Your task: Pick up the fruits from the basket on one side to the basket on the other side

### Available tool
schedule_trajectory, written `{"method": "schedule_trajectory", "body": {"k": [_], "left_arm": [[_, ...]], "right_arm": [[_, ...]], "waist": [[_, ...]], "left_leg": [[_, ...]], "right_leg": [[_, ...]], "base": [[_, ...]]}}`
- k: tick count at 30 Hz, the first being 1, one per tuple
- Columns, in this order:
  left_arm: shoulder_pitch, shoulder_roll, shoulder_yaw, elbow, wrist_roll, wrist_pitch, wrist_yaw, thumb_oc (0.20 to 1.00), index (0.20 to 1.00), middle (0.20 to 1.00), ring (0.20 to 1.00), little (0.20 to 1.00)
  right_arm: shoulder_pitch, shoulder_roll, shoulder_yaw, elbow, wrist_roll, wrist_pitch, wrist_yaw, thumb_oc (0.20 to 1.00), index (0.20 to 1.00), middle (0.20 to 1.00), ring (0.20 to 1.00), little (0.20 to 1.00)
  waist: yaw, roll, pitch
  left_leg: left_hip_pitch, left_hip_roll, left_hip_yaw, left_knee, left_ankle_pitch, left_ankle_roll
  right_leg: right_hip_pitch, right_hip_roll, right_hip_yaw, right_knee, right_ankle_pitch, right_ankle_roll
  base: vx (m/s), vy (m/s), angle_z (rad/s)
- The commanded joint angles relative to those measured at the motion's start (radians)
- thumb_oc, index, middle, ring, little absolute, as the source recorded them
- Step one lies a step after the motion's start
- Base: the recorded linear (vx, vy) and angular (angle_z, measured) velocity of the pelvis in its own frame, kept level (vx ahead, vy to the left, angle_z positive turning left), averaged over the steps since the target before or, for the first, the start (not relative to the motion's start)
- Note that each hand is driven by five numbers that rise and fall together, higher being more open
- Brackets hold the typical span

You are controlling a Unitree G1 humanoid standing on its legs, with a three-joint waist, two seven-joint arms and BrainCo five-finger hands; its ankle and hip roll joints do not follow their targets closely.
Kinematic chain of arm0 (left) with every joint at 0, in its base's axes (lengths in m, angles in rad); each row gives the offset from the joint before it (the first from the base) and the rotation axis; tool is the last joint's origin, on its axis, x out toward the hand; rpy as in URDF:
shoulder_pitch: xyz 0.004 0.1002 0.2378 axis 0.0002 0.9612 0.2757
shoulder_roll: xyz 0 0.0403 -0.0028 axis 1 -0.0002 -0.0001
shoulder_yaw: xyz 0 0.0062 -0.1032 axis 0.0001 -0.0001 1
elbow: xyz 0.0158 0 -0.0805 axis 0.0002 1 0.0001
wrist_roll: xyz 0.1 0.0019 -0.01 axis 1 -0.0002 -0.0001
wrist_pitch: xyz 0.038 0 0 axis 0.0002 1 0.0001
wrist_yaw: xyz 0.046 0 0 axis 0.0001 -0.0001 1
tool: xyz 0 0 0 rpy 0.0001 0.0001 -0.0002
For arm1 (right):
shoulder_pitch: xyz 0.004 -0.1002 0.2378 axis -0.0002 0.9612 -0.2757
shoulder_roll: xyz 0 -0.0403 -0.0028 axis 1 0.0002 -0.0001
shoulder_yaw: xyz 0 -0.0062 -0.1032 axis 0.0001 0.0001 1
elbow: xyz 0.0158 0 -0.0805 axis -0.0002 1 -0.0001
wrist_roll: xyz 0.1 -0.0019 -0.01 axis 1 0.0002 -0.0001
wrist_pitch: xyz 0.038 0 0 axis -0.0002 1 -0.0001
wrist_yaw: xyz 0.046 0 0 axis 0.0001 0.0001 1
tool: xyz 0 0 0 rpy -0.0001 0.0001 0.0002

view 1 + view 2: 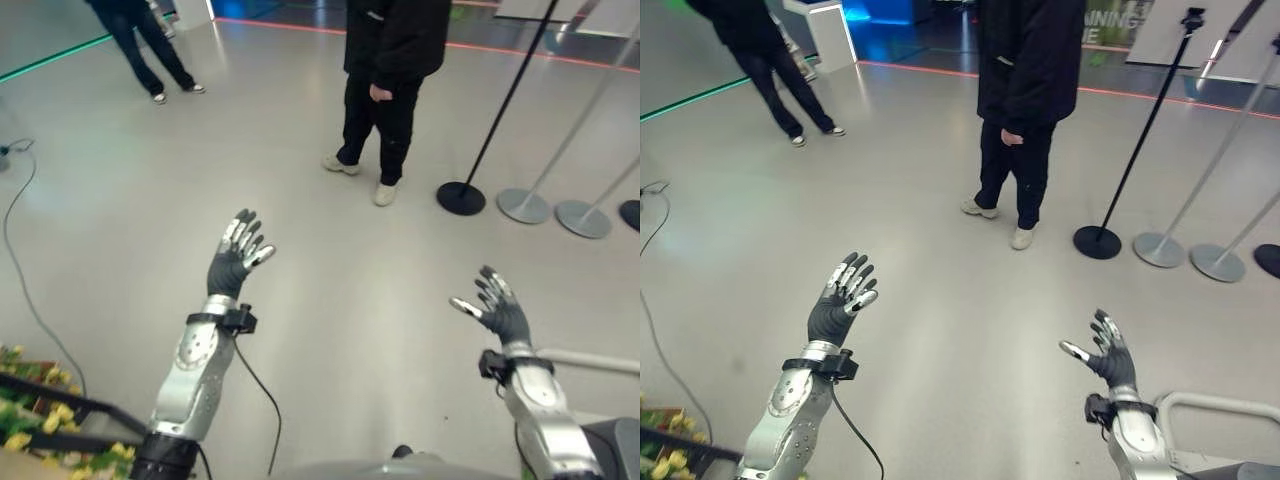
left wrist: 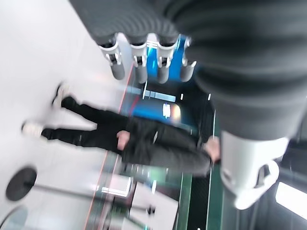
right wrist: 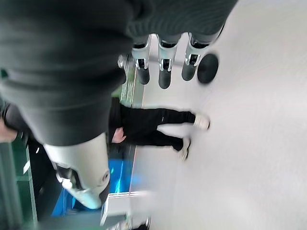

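Both arms raised over bare floor (image 1: 330,300), nothing in either hand. Left hand (image 1: 238,258) is up at centre-left, fingers straight and spread, thumb out to the side, empty. Right hand (image 1: 497,308) sits lower on the right, well apart from the left, fingers also spread, thumb pointing inward, empty. Flowers: small yellow blooms among green leaves (image 1: 30,425) at the lower-left corner, behind a dark bar; can't tell if that's a basket. Person in black (image 1: 1025,90) stands ahead, centre, white shoes. Second person (image 1: 760,60) walking far left. Black-based stanchion (image 1: 1097,241) and two grey-based ones (image 1: 1160,249) to the right.
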Motion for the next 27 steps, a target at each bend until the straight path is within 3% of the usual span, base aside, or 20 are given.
{"method": "schedule_trajectory", "body": {"k": [1,2,3,5,7,9,13,14,17,22,23,24,26,27], "left_arm": [[-0.048,0.018,0.029,-0.050,-0.017,-0.070,0.005,1.000,1.000,1.000,1.000,1.000],[-0.017,0.015,0.044,-0.043,-0.019,-0.068,0.001,1.000,1.000,1.000,1.000,1.000],[-0.017,0.015,0.044,-0.043,-0.019,-0.068,0.001,1.000,1.000,1.000,1.000,1.000],[0.023,0.006,0.064,-0.050,-0.014,-0.064,-0.004,1.000,1.000,1.000,1.000,1.000],[0.038,-0.003,0.075,-0.046,-0.019,-0.061,-0.011,1.000,1.000,1.000,1.000,1.000],[0.041,-0.010,0.074,-0.028,-0.019,-0.062,-0.004,1.000,1.000,1.000,1.000,1.000],[0.064,-0.023,0.074,0.015,-0.020,-0.058,0.000,1.000,1.000,1.000,1.000,1.000],[0.064,-0.027,0.068,0.030,-0.023,-0.057,0.004,1.000,1.000,1.000,1.000,1.000],[0.056,-0.027,0.059,0.042,-0.022,-0.056,0.006,1.000,1.000,1.000,1.000,1.000],[0.046,-0.020,0.056,0.039,-0.010,-0.055,0.012,1.000,1.000,1.000,1.000,1.000],[0.046,-0.020,0.056,0.039,-0.010,-0.055,0.012,1.000,1.000,1.000,1.000,1.000],[0.054,-0.017,0.060,0.031,-0.004,-0.055,0.012,1.000,1.000,1.000,1.000,1.000],[0.063,-0.014,0.067,0.022,0.002,-0.056,0.005,1.000,1.000,1.000,1.000,1.000],[0.067,-0.008,0.065,0.012,0.009,-0.056,0.009,1.000,1.000,1.000,1.000,1.000]], "right_arm": [[-0.099,-0.017,-0.019,-0.081,-0.005,-0.090,-0.004,1.000,1.000,1.000,1.000,1.000],[-0.122,-0.023,0.009,-0.055,0.000,-0.092,0.010,1.000,1.000,1.000,1.000,1.000],[-0.122,-0.023,0.009,-0.054,0.000,-0.093,0.010,1.000,1.000,1.000,1.000,1.000],[-0.114,-0.028,0.017,-0.051,0.006,-0.090,0.036,1.000,1.000,1.000,1.000,1.000],[-0.098,-0.029,0.009,-0.060,0.019,-0.083,0.053,1.000,1.000,1.000,1.000,1.000],[-0.088,-0.028,0.013,-0.049,0.024,-0.079,0.058,1.000,1.000,1.000,1.000,1.000],[-0.085,-0.027,0.043,-0.025,0.031,-0.064,0.076,1.000,1.000,1.000,1.000,1.000],[-0.082,-0.034,0.047,-0.025,0.030,-0.061,0.084,1.000,1.000,1.000,1.000,1.000],[-0.083,-0.041,0.046,-0.029,0.033,-0.061,0.081,1.000,1.000,1.000,1.000,1.000],[-0.088,-0.032,0.038,-0.026,0.028,-0.063,0.063,1.000,1.000,1.000,1.000,1.000],[-0.088,-0.032,0.038,-0.026,0.028,-0.063,0.063,1.000,1.000,1.000,1.000,1.000],[-0.094,-0.033,0.042,-0.024,0.018,-0.060,0.065,1.000,1.000,1.000,1.000,1.000],[-0.094,-0.033,0.041,-0.035,0.011,-0.058,0.074,1.000,1.000,1.000,1.000,1.000],[-0.086,-0.022,0.033,-0.047,0.007,-0.056,0.079,1.000,1.000,1.000,1.000,1.000]], "waist": [[0.021,-0.049,0.066],[0.052,-0.063,0.068],[0.052,-0.063,0.067],[0.075,-0.077,0.071],[0.072,-0.082,0.069],[0.082,-0.078,0.071],[0.097,-0.054,0.066],[0.093,-0.043,0.064],[0.092,-0.033,0.067],[0.109,-0.020,0.080],[0.110,-0.020,0.081],[0.122,-0.019,0.075],[0.124,-0.018,0.069],[0.120,-0.025,0.051]], "left_leg": [[-0.143,-0.117,-0.280,0.079,-0.067,0.033],[-0.153,-0.184,-0.431,0.113,-0.127,0.064],[-0.154,-0.184,-0.430,0.113,-0.127,0.064],[-0.176,-0.270,-0.538,0.207,-0.173,0.081],[-0.195,-0.302,-0.533,0.260,-0.187,0.100],[-0.221,-0.345,-0.574,0.273,-0.183,0.101],[-0.206,-0.370,-0.704,0.154,-0.128,0.090],[-0.222,-0.362,-0.740,0.107,-0.085,0.080],[-0.244,-0.356,-0.753,0.069,-0.041,0.075],[-0.302,-0.353,-0.802,0.005,0.041,0.062],[-0.302,-0.353,-0.801,0.004,0.041,0.062],[-0.302,-0.375,-0.866,0.013,0.047,0.059],[-0.292,-0.397,-0.868,0.022,0.040,0.068],[-0.261,-0.379,-0.849,-0.031,0.051,0.078]], "right_leg": [[0.078,-0.007,0.087,-0.096,-0.068,0.028],[0.077,0.035,0.187,-0.117,-0.065,0.015],[0.076,0.035,0.188,-0.117,-0.065,0.015],[0.094,0.068,0.282,-0.139,-0.065,0.003],[0.108,0.086,0.325,-0.151,-0.058,-0.003],[0.121,0.098,0.377,-0.159,-0.059,-0.012],[0.144,0.134,0.491,-0.160,-0.070,-0.017],[0.150,0.147,0.525,-0.159,-0.076,-0.018],[0.161,0.158,0.551,-0.162,-0.082,-0.018],[0.216,0.185,0.649,-0.159,-0.129,-0.024],[0.216,0.185,0.650,-0.159,-0.129,-0.024],[0.231,0.190,0.701,-0.145,-0.145,-0.024],[0.240,0.187,0.734,-0.138,-0.153,-0.018],[0.232,0.183,0.748,-0.123,-0.164,-0.005]], "base": [[-0.03,-0.343,-1.46],[-0.03,-0.238,-1.77],[0.12,-0.212,-2.67],[0.16,-0.174,-1.89],[0.15,-0.151,-1.22],[0.15,-0.063,-1.48],[0.18,0.012,-1.04],[0.15,0.016,-0.84],[0.14,0.019,-0.38],[0.20,0.042,-0.27],[0.23,0.102,-0.71],[0.23,0.128,-0.98],[0.27,0.199,-1.33],[0.18,0.166,-1.48]]}}
